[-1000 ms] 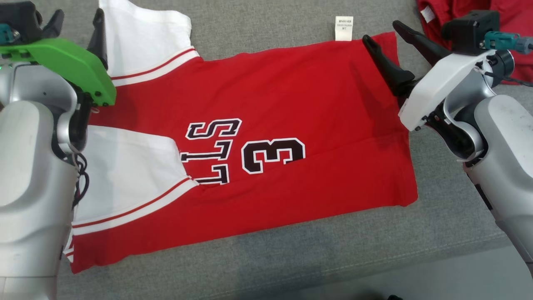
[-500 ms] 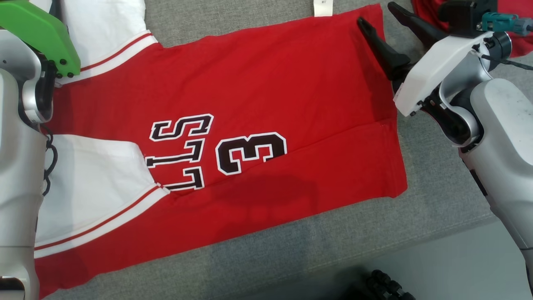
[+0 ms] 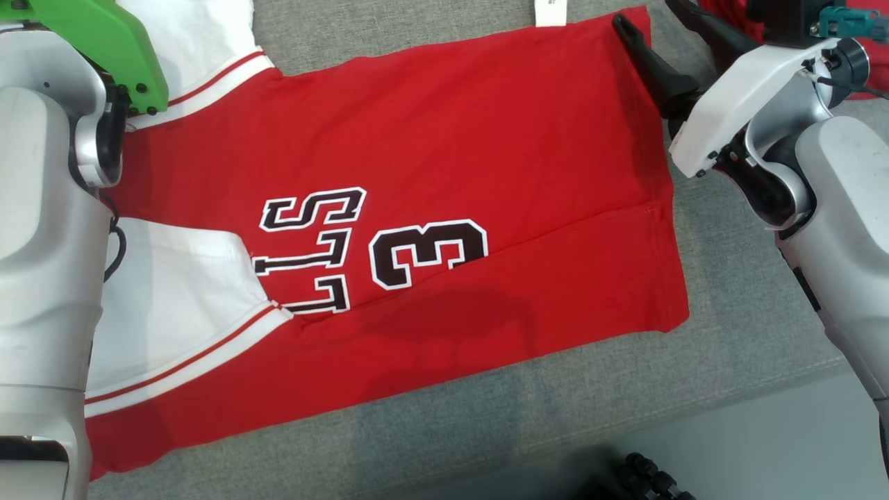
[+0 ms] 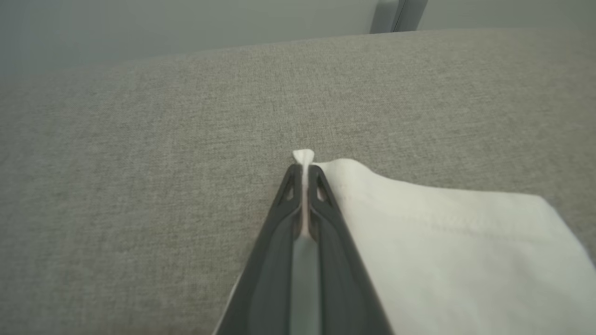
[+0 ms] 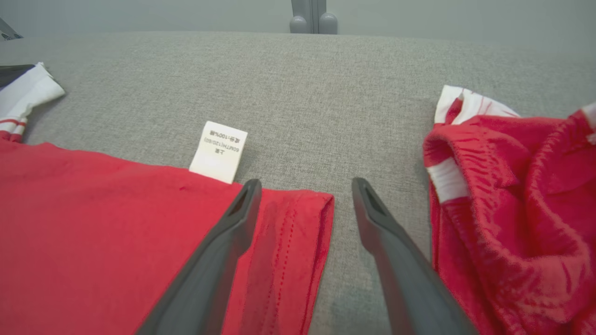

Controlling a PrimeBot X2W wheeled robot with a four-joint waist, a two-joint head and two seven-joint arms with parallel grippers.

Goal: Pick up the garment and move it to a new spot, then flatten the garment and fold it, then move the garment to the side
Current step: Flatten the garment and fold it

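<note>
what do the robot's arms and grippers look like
Both arms are smooth silver-grey shells: the left arm carries a green wrist cover and a black cable, the right arm a white wrist cover and a teal connector. The left gripper and right gripper each have two long, tapering dark fingers with cut-outs near the tips.

The red and white fabric jersey (image 3: 486, 153) lies flat on the grey woven cushion (image 3: 486, 430), sleeves left, hem right. The small white rectangular care label (image 5: 219, 151) projects from its far edge, near the hem. The left gripper (image 4: 303, 170) clamps the corner of the far sleeve (image 4: 442, 242). The right gripper (image 5: 306, 184) straddles the far hem corner: one finger over jersey, one over cushion. A crumpled red fabric garment (image 5: 512, 200) lies further right, apart
</note>
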